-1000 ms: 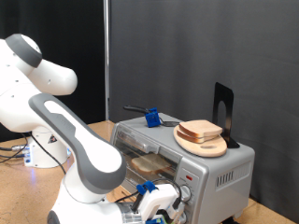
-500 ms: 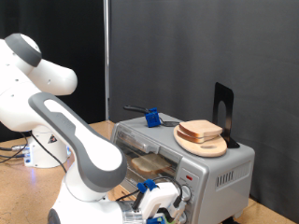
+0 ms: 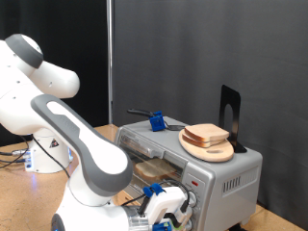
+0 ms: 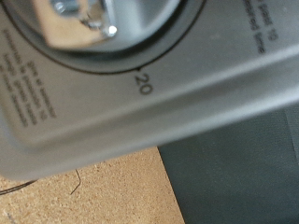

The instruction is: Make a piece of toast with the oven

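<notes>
The silver-grey oven point(image 3: 234, 171) stands on the wooden table, at the exterior view's lower right. A tan, flat slice that looks like bread point(image 3: 154, 170) lies on the rack inside its opening. Two more slices of toast point(image 3: 206, 133) lie stacked on a round light-wood board point(image 3: 208, 149) on the oven's top. My gripper point(image 3: 169, 206) is low at the oven's front, up against the knob panel point(image 3: 197, 183). The wrist view is filled by the grey panel point(image 4: 140, 121), with a round dial point(image 4: 112, 33) and a "20" mark. My fingers do not show there.
A blue block with a black handle point(image 3: 154, 121) and a black upright bracket point(image 3: 229, 114) sit on the oven's top. The white arm point(image 3: 87, 154) fills the exterior view's left. A black curtain hangs behind. Bare wooden tabletop point(image 4: 103, 196) lies below the oven's front.
My gripper has stayed at almost the same spot at the oven's front. The toast, board and oven have not moved.
</notes>
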Available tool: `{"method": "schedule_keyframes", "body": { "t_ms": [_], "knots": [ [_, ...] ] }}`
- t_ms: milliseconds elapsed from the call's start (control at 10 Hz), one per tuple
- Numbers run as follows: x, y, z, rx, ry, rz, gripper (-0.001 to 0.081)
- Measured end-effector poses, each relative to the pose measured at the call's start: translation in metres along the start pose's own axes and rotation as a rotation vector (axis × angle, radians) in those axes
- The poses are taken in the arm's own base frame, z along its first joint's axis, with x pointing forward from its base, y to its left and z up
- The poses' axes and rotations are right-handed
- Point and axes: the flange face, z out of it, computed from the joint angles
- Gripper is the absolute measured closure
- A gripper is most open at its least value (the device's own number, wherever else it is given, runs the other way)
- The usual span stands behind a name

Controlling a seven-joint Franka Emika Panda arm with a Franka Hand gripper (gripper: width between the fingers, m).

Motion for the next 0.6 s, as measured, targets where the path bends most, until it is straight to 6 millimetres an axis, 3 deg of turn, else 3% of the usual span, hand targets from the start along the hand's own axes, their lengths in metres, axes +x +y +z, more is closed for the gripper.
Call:
{"method": "schedule_keyframes", "body": {
  "t_ms": [200,600],
  "knots": [
    [-0.0035,-0.0036,-0.0002,0.003,-0.002,-0.007,0.0713],
    [-0.0002,-0.0021,-0.0006,0.008,0.019,-0.002,0.0800]
  ]
}}
